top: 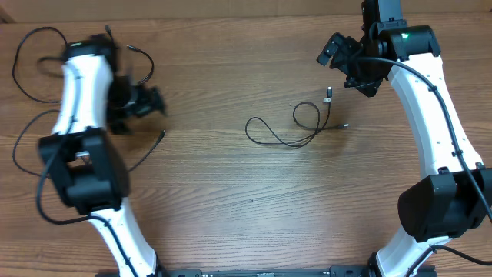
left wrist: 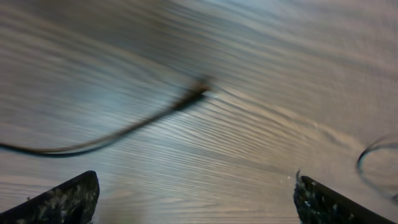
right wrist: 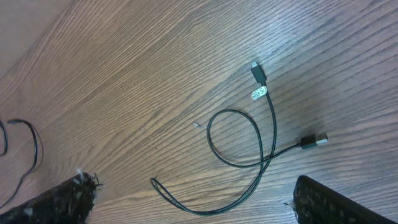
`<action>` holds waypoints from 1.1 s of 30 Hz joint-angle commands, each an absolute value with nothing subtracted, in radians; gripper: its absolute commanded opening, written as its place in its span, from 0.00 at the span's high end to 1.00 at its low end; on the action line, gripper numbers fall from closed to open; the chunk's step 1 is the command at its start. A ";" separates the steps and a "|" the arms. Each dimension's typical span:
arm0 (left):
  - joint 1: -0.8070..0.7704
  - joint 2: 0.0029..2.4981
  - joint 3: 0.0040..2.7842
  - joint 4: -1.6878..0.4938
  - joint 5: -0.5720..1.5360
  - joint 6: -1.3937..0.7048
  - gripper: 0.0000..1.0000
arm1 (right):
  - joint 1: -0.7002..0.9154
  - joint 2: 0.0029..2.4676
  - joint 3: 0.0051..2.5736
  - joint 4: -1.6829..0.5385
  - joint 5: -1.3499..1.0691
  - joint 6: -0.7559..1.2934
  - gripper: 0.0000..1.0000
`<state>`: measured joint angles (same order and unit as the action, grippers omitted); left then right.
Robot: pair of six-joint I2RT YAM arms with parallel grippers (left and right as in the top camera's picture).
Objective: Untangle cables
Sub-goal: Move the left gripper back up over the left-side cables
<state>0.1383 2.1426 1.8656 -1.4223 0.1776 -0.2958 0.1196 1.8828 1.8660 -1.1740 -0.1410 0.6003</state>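
Left wrist view smeared throughout: cable strand (left wrist: pixel 124 130) and its plug (left wrist: pixel 196 93) soft, connector type unreadable; a loop (left wrist: pixel 376 162) cut by the right edge. Left gripper (left wrist: pixel 196 202): only fingertips (left wrist: pixel 65 199) show, clipped at the bottom edge. Overhead: left arm (top: pixel 84 85) blurred, hiding parts of the left cables (top: pixel 31 69). Right wrist: tiny speck (right wrist: pixel 197 124) on the table (right wrist: pixel 124 74) unidentifiable; another cable (right wrist: pixel 31 146) cut by left edge.

So on the table (top: pixel 231 208), one looped cable (top: pixel 296 127) lies just right of centre in the overhead frame, with its plugs toward its upper right. A second cable (left wrist: pixel 134 127) lies well apart at the far left. The left gripper (top: pixel 154 101) is just above that one in frame. The right gripper (top: pixel 330 52) is at the upper right.
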 commanded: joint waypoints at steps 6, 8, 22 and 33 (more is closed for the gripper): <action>0.057 2.103 1.872 -1.514 0.066 -0.493 0.00 | 0.124 1.846 1.878 -1.172 -0.128 0.593 0.00; 0.068 2.093 1.871 -1.526 0.059 -0.513 0.00 | 0.124 1.846 1.878 -1.172 -0.128 0.593 0.00; 0.097 2.089 1.732 -1.389 -0.059 0.062 0.00 | 0.124 1.846 1.878 -1.172 -0.128 0.593 0.00; 0.105 2.089 1.526 -1.122 -0.059 0.522 0.14 | 0.124 1.846 1.878 -1.172 -0.128 0.593 0.00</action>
<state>0.1047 2.1094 1.5692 -1.1465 -0.0509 0.3367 0.1196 1.8828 1.8660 -1.1744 -0.1410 0.6010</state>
